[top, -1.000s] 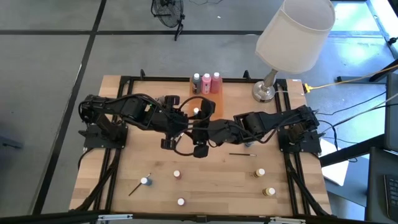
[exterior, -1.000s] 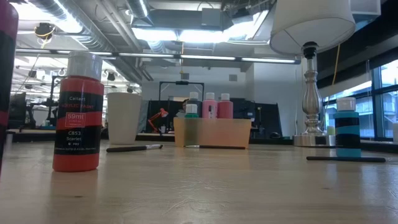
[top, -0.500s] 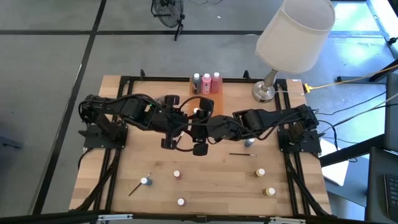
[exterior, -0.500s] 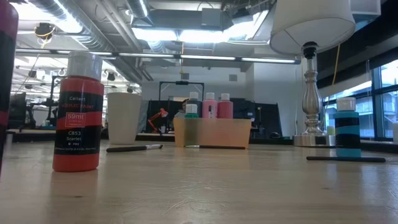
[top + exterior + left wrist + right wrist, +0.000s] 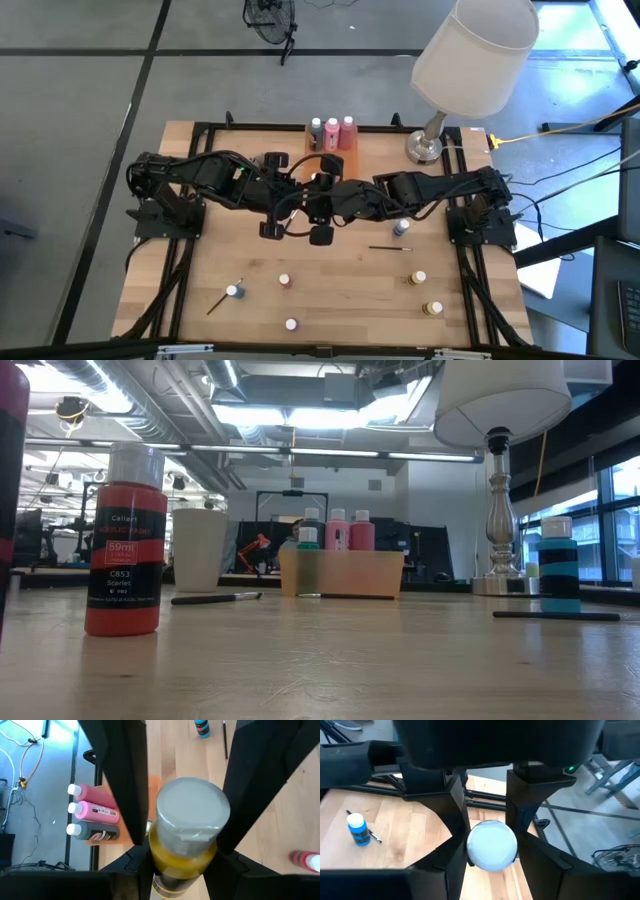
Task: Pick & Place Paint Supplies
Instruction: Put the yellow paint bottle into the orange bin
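A yellow paint bottle (image 5: 184, 847) with a white cap (image 5: 492, 845) hangs above the middle of the table, where both arms meet. My left gripper (image 5: 290, 195) is shut on its body and my right gripper (image 5: 332, 193) is closing on its cap end. At the far edge, three pink and dark squeeze bottles (image 5: 333, 131) stand in the orange tray (image 5: 342, 574). Small white-capped pots (image 5: 285, 281) stand on the near half, a blue one (image 5: 402, 229) at mid right. Thin brushes (image 5: 388, 247) lie flat on the wood. My left gripper pinches the bottle's yellow body (image 5: 162, 857) just below the cap, one finger on each side. The bottle is lifted clear of the table. My right gripper comes from the table's right and has the white cap (image 5: 470, 847) between its two fingers (image 5: 455, 855), one on each side of it.
A lamp with a wide white shade (image 5: 470, 60) stands at the far right corner. A red bottle (image 5: 125, 540) and a teal one (image 5: 558, 565) stand on the near half of the table. A second brush (image 5: 222, 298) lies near left. Black rails (image 5: 180, 250) run along both sides.
My right gripper has edged toward the table's far left, closer onto the bottle that my left gripper holds. The bottle has stayed where it was.
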`<state>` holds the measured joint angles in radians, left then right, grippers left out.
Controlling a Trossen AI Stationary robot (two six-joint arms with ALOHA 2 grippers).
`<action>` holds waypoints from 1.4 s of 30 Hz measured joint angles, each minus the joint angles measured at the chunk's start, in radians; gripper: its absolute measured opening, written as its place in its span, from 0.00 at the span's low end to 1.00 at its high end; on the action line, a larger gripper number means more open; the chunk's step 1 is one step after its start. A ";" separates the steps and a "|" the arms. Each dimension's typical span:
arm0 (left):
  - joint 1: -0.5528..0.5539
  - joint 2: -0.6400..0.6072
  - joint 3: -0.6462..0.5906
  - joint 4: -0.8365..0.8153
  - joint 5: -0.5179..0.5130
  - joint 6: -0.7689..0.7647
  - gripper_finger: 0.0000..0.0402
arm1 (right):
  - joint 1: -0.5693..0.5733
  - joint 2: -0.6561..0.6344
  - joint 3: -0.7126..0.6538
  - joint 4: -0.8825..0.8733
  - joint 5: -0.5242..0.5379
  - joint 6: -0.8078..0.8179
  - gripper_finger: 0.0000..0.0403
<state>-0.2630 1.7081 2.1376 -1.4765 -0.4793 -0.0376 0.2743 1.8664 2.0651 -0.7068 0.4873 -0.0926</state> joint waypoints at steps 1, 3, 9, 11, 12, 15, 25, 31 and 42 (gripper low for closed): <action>0.000 0.000 0.000 0.000 0.001 0.000 0.32 | -0.002 0.000 0.000 -0.003 -0.008 0.006 0.42; 0.000 0.000 0.000 0.000 0.003 -0.001 0.32 | -0.007 0.000 0.000 -0.007 -0.020 0.021 0.40; 0.001 0.000 0.000 -0.001 0.006 -0.008 0.32 | -0.009 -0.001 0.001 -0.012 -0.017 0.029 0.33; 0.001 0.000 0.000 -0.001 0.006 -0.008 0.32 | -0.008 -0.001 0.001 -0.012 -0.017 0.029 0.32; 0.001 0.000 0.000 -0.001 0.006 -0.008 0.32 | -0.008 -0.001 0.001 -0.013 -0.017 0.029 0.32; 0.001 0.000 0.000 -0.001 0.005 -0.005 0.32 | -0.008 -0.001 0.001 -0.014 -0.017 0.029 0.32; 0.012 0.000 0.000 0.001 0.005 0.000 0.33 | -0.009 -0.001 0.001 -0.016 -0.018 0.032 0.31; 0.012 0.000 0.000 0.014 -0.003 0.026 0.42 | -0.009 -0.002 0.001 -0.021 -0.021 0.036 0.31; 0.003 -0.003 0.000 0.024 -0.079 0.040 0.57 | -0.010 -0.002 0.001 -0.034 -0.005 0.039 0.31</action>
<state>-0.2603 1.7053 2.1373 -1.4522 -0.5580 0.0021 0.2646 1.8648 2.0659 -0.7409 0.4823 -0.0533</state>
